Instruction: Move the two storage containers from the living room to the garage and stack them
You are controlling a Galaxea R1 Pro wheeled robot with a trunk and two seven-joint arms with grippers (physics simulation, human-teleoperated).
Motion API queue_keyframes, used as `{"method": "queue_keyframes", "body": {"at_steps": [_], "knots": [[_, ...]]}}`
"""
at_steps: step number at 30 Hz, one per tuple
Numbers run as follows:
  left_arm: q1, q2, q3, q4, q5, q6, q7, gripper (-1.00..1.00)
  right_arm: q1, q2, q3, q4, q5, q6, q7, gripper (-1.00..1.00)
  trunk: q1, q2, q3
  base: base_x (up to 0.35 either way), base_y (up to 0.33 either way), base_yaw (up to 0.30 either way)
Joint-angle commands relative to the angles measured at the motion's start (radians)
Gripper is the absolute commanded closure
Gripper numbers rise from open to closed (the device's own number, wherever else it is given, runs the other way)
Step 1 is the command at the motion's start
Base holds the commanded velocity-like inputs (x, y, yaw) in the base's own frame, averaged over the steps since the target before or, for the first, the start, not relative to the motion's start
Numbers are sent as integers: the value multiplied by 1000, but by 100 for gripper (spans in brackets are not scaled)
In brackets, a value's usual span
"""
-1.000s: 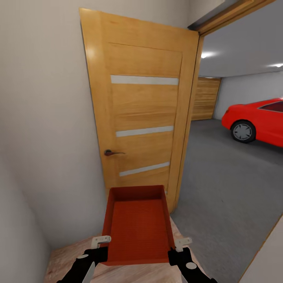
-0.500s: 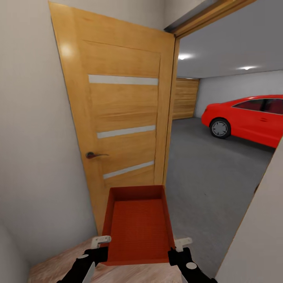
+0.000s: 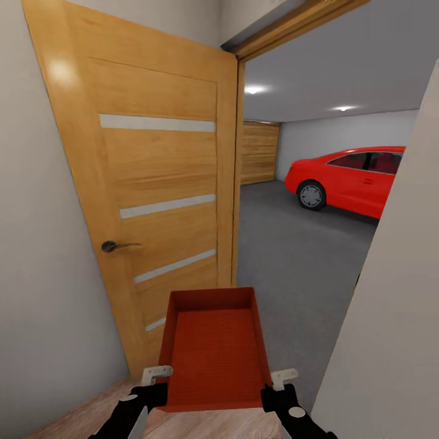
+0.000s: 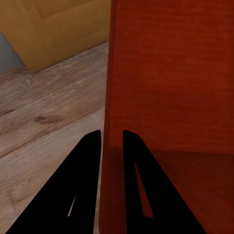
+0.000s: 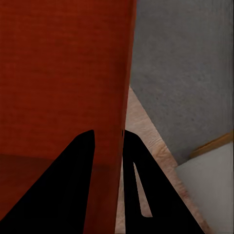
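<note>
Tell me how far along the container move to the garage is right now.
Partway. One storage container is held by both grippers, left gripper and right gripper, each clamped on a side wall. The robot stands on the wood floor at the open door, facing the garage floor. Left: enter, set it down, and stack the other container on it.

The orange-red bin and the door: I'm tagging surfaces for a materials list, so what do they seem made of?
The storage container looks like matte moulded plastic: uniform orange-red, thin walls, finely ribbed base. The door looks like varnished wood: honey grain, glossy highlight, pale inset strips, possibly glass.
</note>
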Motion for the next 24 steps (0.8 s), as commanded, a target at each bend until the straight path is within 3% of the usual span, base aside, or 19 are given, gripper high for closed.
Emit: {"method": "queue_keyframes", "body": {"at_steps": [1,24], "knots": [[0,-1,8,-4,-20,-58,21,100,0,27,13,3,-8,-2,6,100,0,-1,-1,0,0,-267],[0,-1,8,-4,-20,-58,21,100,0,27,13,3,-8,-2,6,100,0,-1,-1,0,0,-273]]}}
